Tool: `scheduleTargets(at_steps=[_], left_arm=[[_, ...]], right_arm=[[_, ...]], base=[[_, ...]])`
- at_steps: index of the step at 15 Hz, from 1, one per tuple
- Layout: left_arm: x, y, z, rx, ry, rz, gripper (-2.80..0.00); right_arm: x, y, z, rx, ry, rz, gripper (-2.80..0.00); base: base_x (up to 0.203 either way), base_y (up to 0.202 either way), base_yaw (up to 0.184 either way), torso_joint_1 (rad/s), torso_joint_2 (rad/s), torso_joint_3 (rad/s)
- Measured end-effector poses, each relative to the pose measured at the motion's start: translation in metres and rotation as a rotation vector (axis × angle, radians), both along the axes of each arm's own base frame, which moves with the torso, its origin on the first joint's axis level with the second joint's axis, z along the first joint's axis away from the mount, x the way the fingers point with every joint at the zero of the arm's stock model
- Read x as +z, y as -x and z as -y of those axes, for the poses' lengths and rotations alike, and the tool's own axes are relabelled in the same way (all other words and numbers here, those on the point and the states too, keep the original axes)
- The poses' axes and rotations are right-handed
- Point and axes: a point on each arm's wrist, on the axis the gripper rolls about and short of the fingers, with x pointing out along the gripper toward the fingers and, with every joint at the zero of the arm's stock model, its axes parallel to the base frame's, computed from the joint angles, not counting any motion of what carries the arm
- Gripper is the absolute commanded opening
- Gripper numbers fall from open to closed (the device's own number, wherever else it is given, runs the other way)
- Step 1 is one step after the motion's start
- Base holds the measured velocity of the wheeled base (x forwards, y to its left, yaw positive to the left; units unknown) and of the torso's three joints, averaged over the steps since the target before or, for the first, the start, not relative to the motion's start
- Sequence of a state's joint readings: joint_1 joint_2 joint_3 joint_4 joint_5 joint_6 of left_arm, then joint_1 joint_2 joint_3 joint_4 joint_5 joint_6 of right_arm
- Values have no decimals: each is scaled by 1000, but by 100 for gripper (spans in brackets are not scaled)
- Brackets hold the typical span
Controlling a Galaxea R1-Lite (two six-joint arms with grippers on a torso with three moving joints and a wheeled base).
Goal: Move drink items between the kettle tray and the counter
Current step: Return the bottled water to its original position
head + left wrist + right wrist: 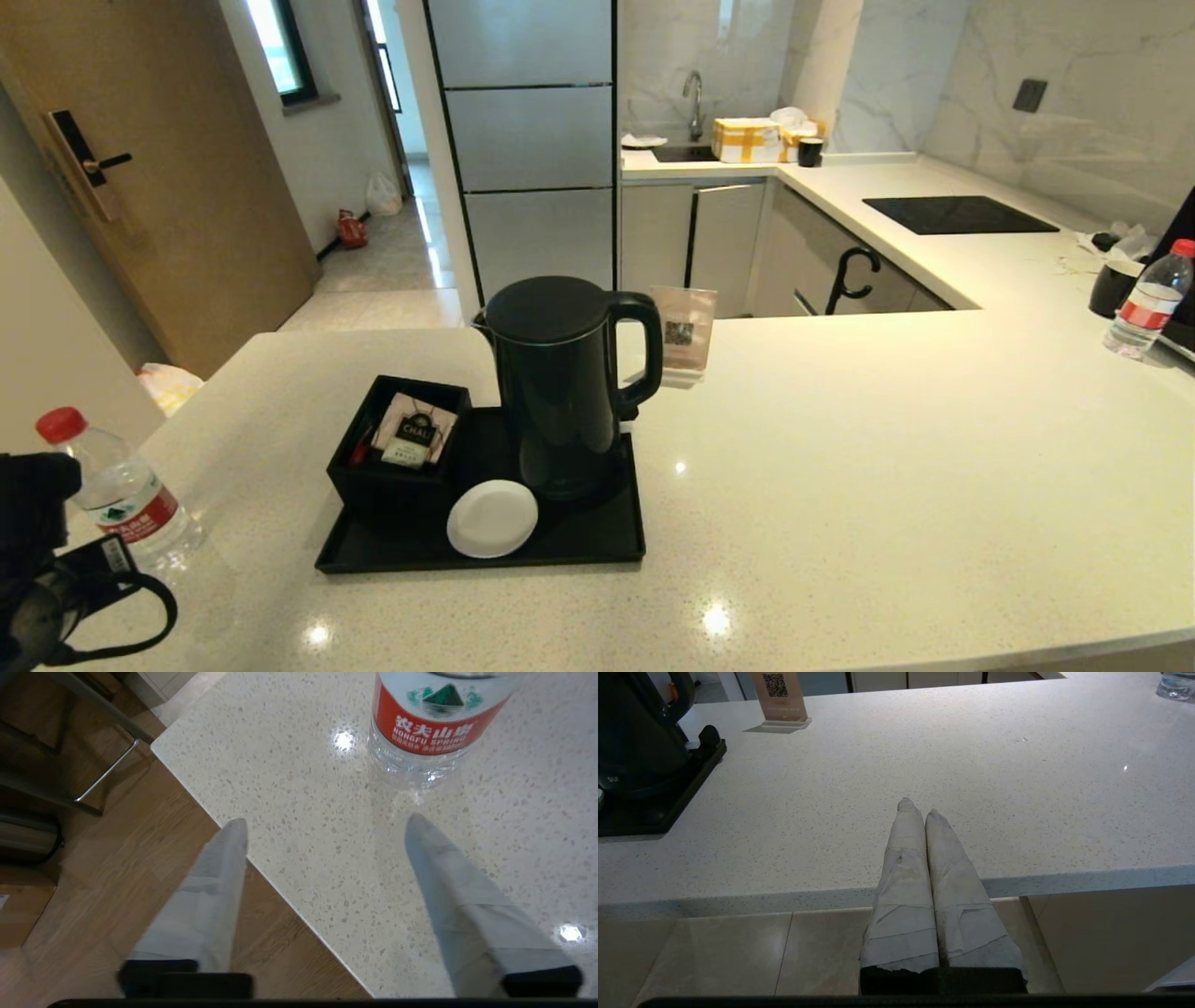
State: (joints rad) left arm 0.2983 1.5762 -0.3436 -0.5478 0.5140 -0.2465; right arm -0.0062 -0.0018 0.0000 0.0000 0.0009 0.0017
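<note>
The clear water bottle (pixel 121 504) with red cap and red label stands upright on the speckled counter (pixel 840 448) near its left corner. My left gripper (pixel 327 823) is open, a short way back from the bottle (pixel 430 723), over the counter's edge with nothing between its fingers. The tall black kettle (pixel 560 392) stands on the flat black tray (pixel 597 546). My right gripper (pixel 920 809) is shut and empty, hovering at the counter's front edge to the right of the kettle (pixel 630 728) and tray (pixel 668 807). It does not show in the head view.
On the tray also sit a black square box (pixel 397 448) of tea sachets and a round white coaster (pixel 492 518). A QR sign (pixel 683 336) stands behind the kettle. A second bottle (pixel 1148 299) and a dark cup (pixel 1113 287) stand at the far right, with the black hob (pixel 957 215) beyond.
</note>
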Motion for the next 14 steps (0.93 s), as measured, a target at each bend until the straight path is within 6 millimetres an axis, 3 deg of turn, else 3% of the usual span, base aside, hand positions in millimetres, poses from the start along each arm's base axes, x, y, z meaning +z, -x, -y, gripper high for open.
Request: scheduleTargets(at_steps=[9, 14], left_arm=[[-9, -31, -9, -88, -82, 133, 0], [-17, -33, -10, -90, -75, 112, 0]], right_arm=[[0, 0, 0, 1, 0, 0, -280], [0, 0, 0, 0, 0, 0, -280]], base=[[0, 0, 0, 0, 0, 0], [0, 0, 0, 0, 0, 0]])
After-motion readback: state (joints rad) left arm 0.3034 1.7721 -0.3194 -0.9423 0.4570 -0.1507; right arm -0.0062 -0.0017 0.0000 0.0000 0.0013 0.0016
